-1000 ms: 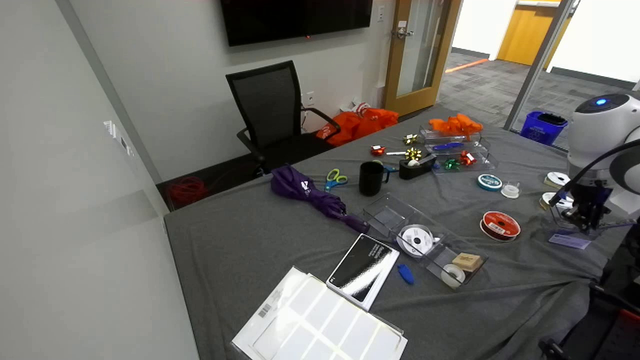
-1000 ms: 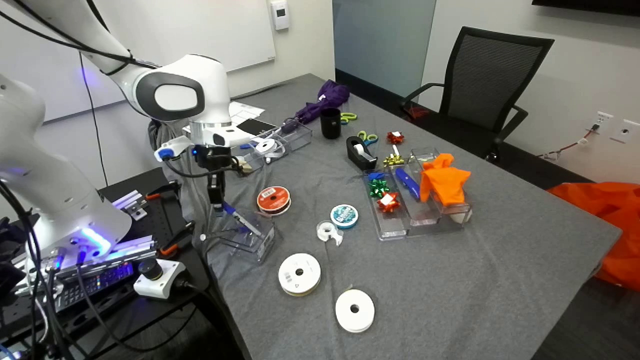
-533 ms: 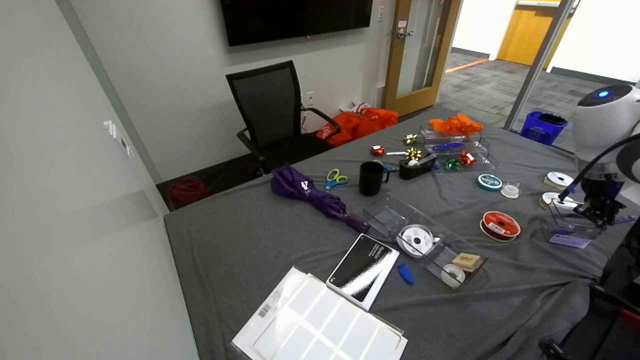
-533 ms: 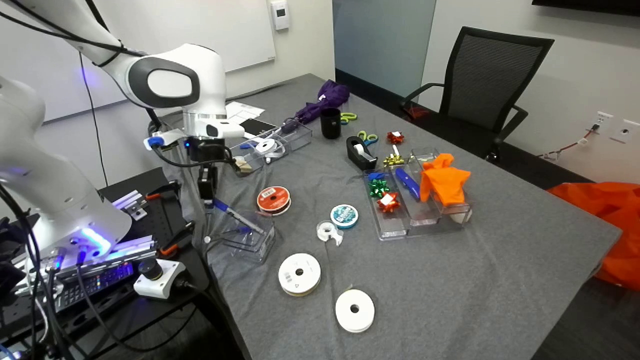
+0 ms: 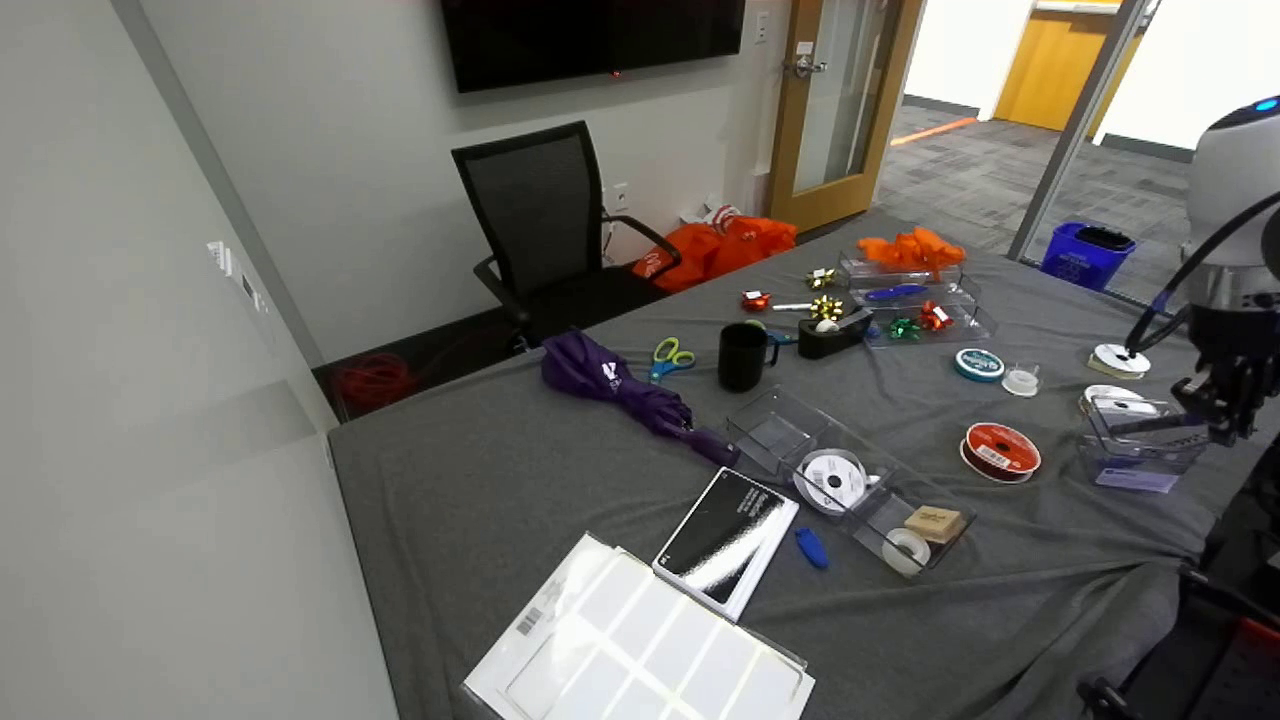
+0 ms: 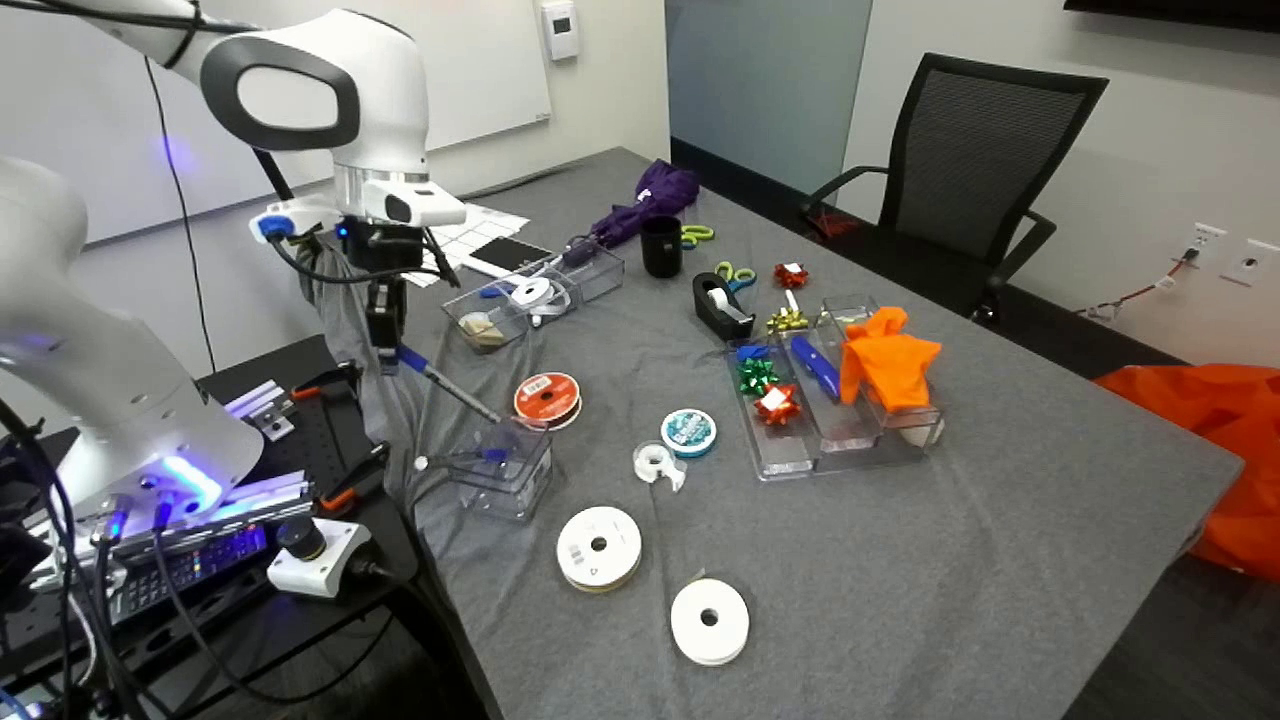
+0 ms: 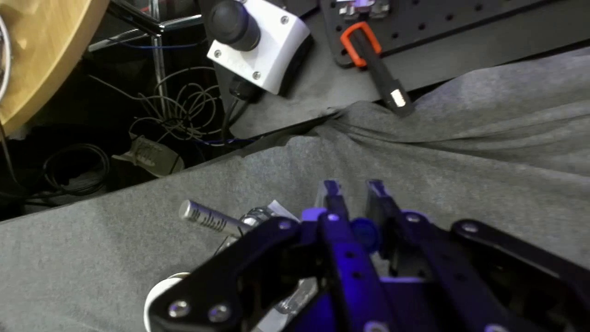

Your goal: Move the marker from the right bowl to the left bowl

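No bowls show; clear plastic containers stand on the grey cloth. My gripper (image 6: pixel 388 357) is shut on a marker (image 6: pixel 450 387) with a blue cap and a grey body. It holds it slanted over the small clear bin (image 6: pixel 520 490), tip near the rim. In the wrist view the gripper (image 7: pixel 354 186) grips the marker's blue cap (image 7: pixel 366 234) between its fingers. A second marker (image 6: pixel 460 460) lies across the bin, its end (image 7: pixel 209 219) sticking out. A long clear tray (image 5: pixel 775 430) with a white spool (image 5: pixel 822 480) stands farther off.
A red ribbon spool (image 6: pixel 547 398) lies between bin and tray. White spools (image 6: pixel 582 555), a small tape roll (image 6: pixel 655 463) and a teal tin (image 6: pixel 688 430) lie near the bin. A black mug (image 6: pixel 661 250), a tape dispenser (image 6: pixel 718 315) and another clear organizer (image 6: pixel 780 465) stand beyond.
My gripper has risen and moved back from the bin toward the whiteboard side, lifting the marker with it. The second marker stays in the bin.
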